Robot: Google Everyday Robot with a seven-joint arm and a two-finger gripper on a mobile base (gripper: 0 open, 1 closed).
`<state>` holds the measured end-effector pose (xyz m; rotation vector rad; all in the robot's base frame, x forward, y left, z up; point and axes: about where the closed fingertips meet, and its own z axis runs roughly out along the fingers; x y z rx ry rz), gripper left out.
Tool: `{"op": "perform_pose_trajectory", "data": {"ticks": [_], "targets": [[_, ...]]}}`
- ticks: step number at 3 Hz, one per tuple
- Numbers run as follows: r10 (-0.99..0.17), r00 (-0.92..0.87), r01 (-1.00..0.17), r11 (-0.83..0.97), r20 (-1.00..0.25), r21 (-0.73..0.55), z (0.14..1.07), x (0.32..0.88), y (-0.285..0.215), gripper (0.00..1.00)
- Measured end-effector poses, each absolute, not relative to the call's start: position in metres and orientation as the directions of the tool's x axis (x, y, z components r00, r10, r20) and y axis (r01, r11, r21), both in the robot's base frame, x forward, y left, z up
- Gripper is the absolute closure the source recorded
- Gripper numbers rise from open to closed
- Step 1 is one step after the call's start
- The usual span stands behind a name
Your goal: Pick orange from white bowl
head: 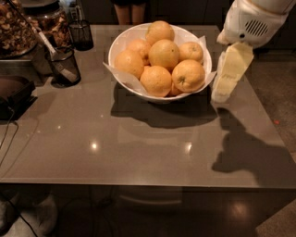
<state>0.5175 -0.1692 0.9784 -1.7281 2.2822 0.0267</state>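
The white bowl (121, 42), lined with white paper, stands on the grey table (138, 152) at the far middle and holds several oranges. The orange (190, 73), large with a dark star-shaped scar on its face, lies at the bowl's front right against the rim. A smaller orange (191, 51) with a stem dot lies behind it. My gripper (230, 76) hangs from the white arm (252, 21) just right of the bowl, next to its rim and at about the orange's height. It holds nothing that I can see.
Two dark mesh cups (64, 65) (82, 33) stand at the far left, one with a utensil in it. Jars of brown dried food (16, 30) and a dark object (14, 92) sit on the table's left part. A person's legs (129, 11) stand behind the table.
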Motion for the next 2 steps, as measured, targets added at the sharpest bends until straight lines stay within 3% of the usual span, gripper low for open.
{"op": "perform_pose_trajectory", "data": {"ticks": [2], "targets": [[-0.913,-0.274,-0.935,0.327,-0.304,-0.139,1.008,0.56,-0.125,0.0]]}}
